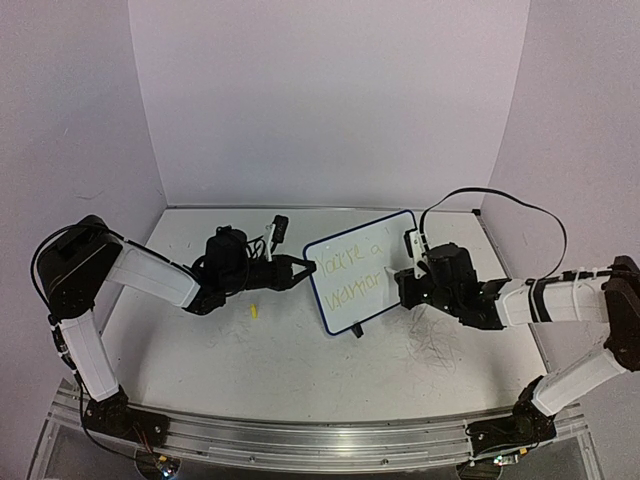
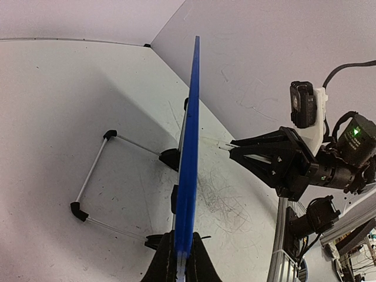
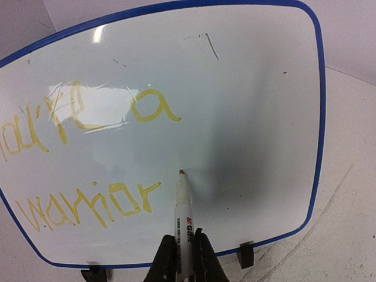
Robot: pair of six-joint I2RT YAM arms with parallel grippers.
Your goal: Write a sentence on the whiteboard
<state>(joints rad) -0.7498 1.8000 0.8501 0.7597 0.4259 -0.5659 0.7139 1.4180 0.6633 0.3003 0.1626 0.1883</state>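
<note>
The whiteboard (image 1: 360,270) stands upright mid-table, blue-rimmed, on small black feet. It fills the right wrist view (image 3: 247,117) and shows edge-on in the left wrist view (image 2: 189,147). The sentence (image 3: 88,158) reads in two yellow lines, "you're a" over "warrior"; it also shows from above (image 1: 348,268). My left gripper (image 2: 180,264) is shut on the board's near edge, also seen from above (image 1: 298,267). My right gripper (image 3: 183,261) is shut on a white marker (image 3: 183,211), its tip at the board just right of "warrior". It shows from above (image 1: 405,285).
A wire stand (image 2: 97,176) lies flat on the table behind the board. A small yellow cap (image 1: 254,311) lies left of the board. Scribble marks (image 1: 432,350) cover the table by the right arm. Walls enclose the back and both sides.
</note>
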